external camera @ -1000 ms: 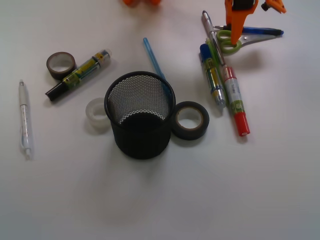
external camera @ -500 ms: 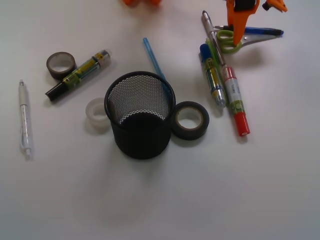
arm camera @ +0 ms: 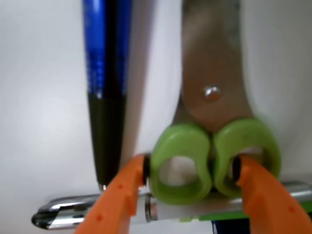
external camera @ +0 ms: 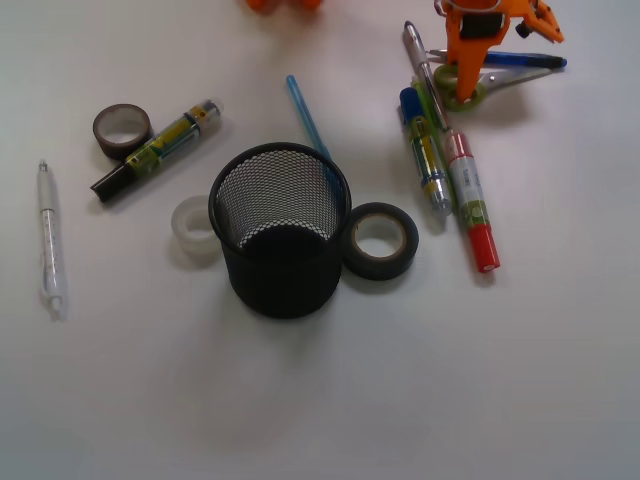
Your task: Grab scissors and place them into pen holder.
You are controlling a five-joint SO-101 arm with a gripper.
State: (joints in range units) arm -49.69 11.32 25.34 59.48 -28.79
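Observation:
The scissors [external camera: 505, 76] lie at the back right of the table, lime-green loop handles toward the left and silver blades pointing right. My orange gripper [external camera: 464, 78] is down over the handles. In the wrist view the scissors [arm camera: 214, 97] fill the middle. The gripper [arm camera: 191, 170] is shut on the handles: the left fingertip presses the outside of the left loop, and the right fingertip sits in the hole of the right loop. The pen holder [external camera: 285, 275], a black wire-mesh cup, stands upright in the middle of the table, well to the left of the gripper.
A silver pen [arm camera: 87, 217] lies under the scissors' handles and a blue pen [arm camera: 105, 73] beside the blades. Two markers [external camera: 470, 200] and a black tape roll [external camera: 380, 241] lie between the scissors and the holder. Clear tape [external camera: 192, 228], a brown tape roll [external camera: 122, 128] and a white pen [external camera: 48, 240] lie left.
The gripper has dropped lower onto the scissors' handles and more of its orange body shows in the front view. The scissors have shifted slightly, their loops squeezed together, and the other items have not moved.

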